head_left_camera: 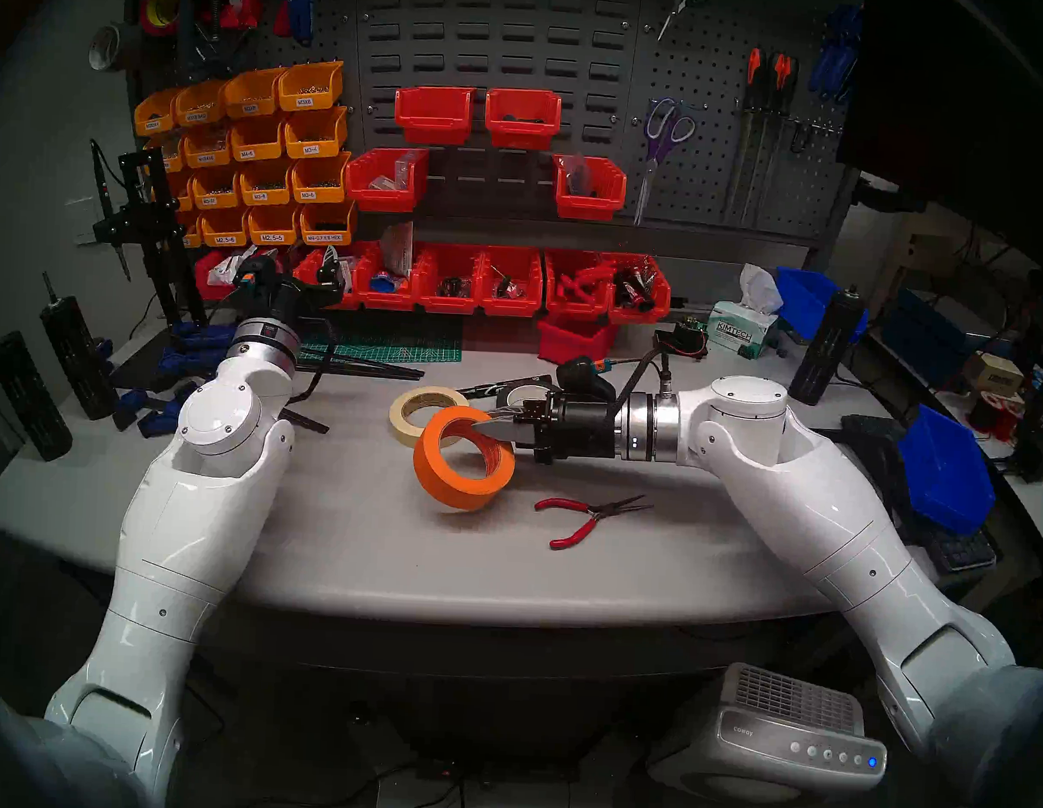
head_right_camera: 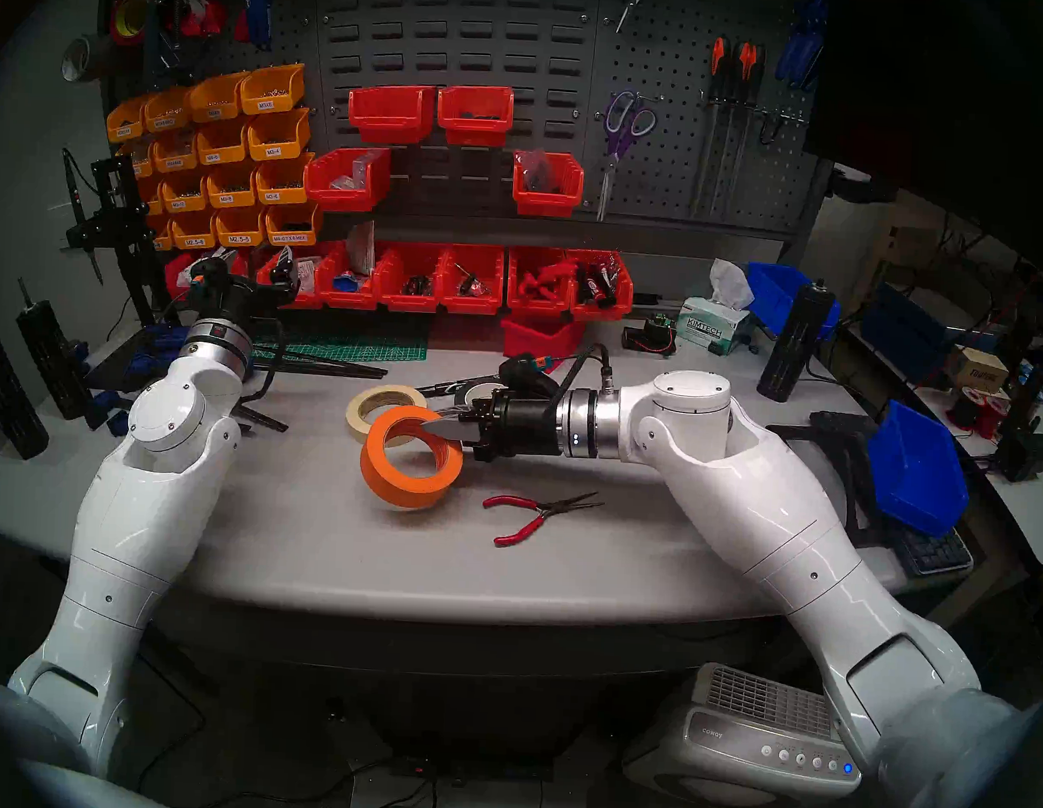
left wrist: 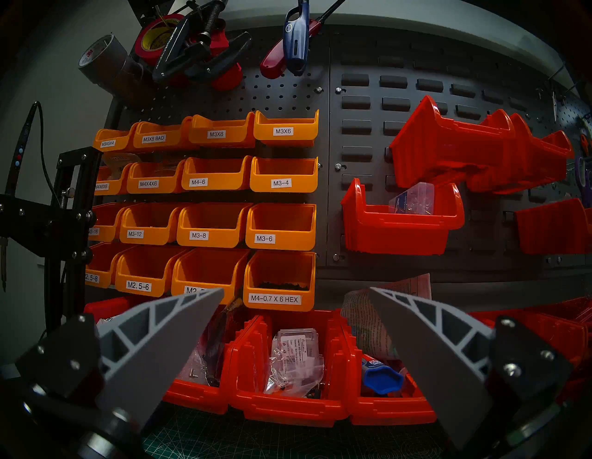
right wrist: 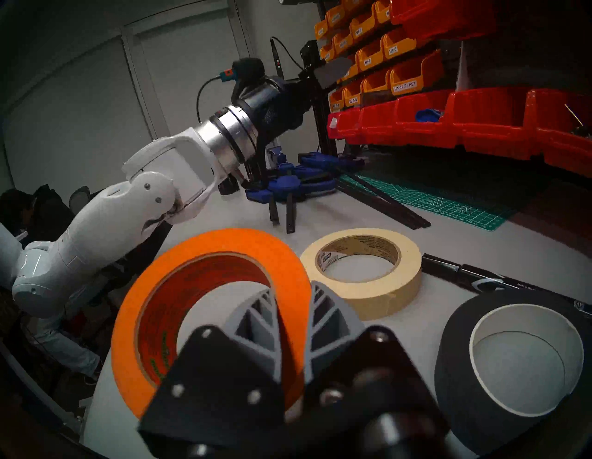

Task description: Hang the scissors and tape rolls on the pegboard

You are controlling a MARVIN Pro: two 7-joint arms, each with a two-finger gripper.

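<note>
My right gripper [head_left_camera: 483, 430] [right wrist: 293, 287] is shut on the wall of the wide orange tape roll [head_left_camera: 444, 486] [right wrist: 205, 250], one finger inside the hole and one outside. The roll stands tilted on edge, low over the table. Just behind it the cream masking tape roll [head_left_camera: 401, 428] [right wrist: 378, 295] lies flat. The black roll with a white core [right wrist: 458, 352] sits behind my right gripper. The purple-handled scissors [head_left_camera: 655, 149] hang on the pegboard [head_left_camera: 708, 164] at the back right. My left gripper [left wrist: 296, 290] is open and holds nothing, in front of the bins at the back left.
Red-handled pliers [head_left_camera: 586, 513] lie on the table in front of my right wrist. Red bins [head_left_camera: 512, 286] line the back, orange bins [head_left_camera: 267, 162] hang at the left. A green cutting mat [head_left_camera: 384, 341], black bars, a tissue box [head_left_camera: 740, 332] and blue bins [head_left_camera: 940, 472] surround the work area.
</note>
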